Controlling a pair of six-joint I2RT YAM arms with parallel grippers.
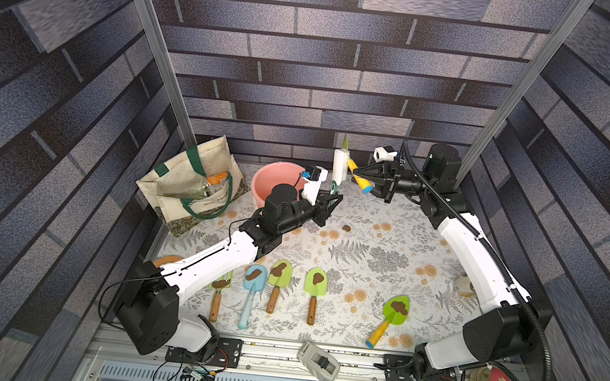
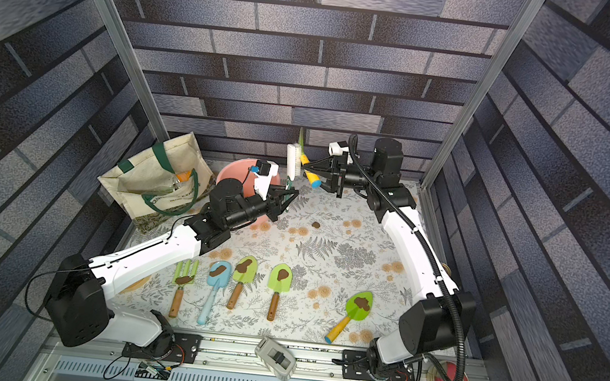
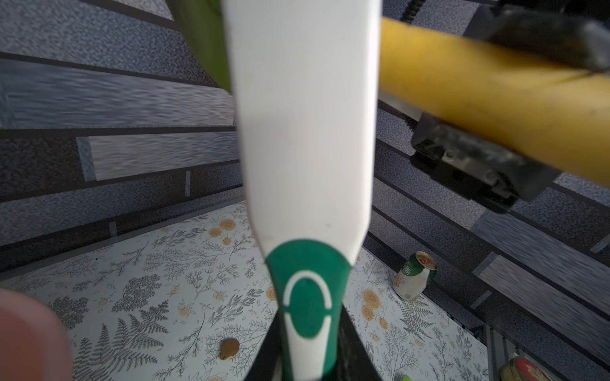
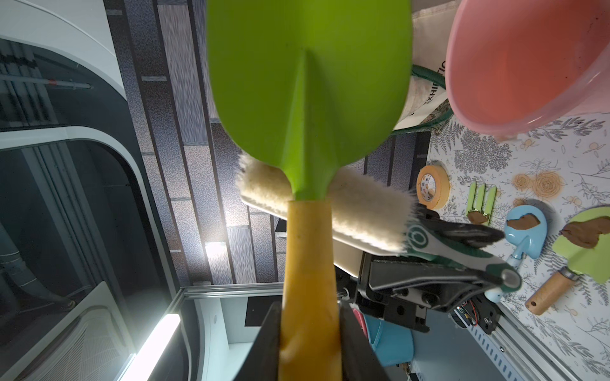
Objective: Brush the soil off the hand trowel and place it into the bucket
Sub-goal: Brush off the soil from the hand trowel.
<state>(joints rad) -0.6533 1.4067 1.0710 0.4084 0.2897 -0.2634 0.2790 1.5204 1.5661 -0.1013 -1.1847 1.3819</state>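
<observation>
1. Grey brick-print walls ring a floral table [image 1: 366, 252]. In both top views the left pincer [image 1: 335, 201] pinches the green grip of a brush [image 1: 338, 163], which is held upright well above the table, just beside the bucket [image 1: 275, 180]. The right pincer [image 1: 357, 171] pinches the yellow handle of a trowel [image 1: 361, 181], which is raised off the table against the brush. One soil blob [image 1: 346, 227] lies loose on the table near them. Five more tools [image 1: 279, 275] lie in a row near the front, each bearing soil. A tote [image 1: 188, 183] stands left of the bucket.
2. In the left wrist view, the brush's white back [image 3: 307, 132] fills the middle, and its grip sits between the pressed fingers. The trowel's handle [image 3: 495, 99] crosses behind it. A can [image 3: 414, 278] stands by the wall.
3. In the right wrist view, the handle sits clamped between the fingers. The blade's [image 4: 307, 82] visible face is plain green. Bristles [image 4: 363, 211] lie across the far side of the trowel's neck. The bucket's mouth [image 4: 528, 66] is near the blade.
</observation>
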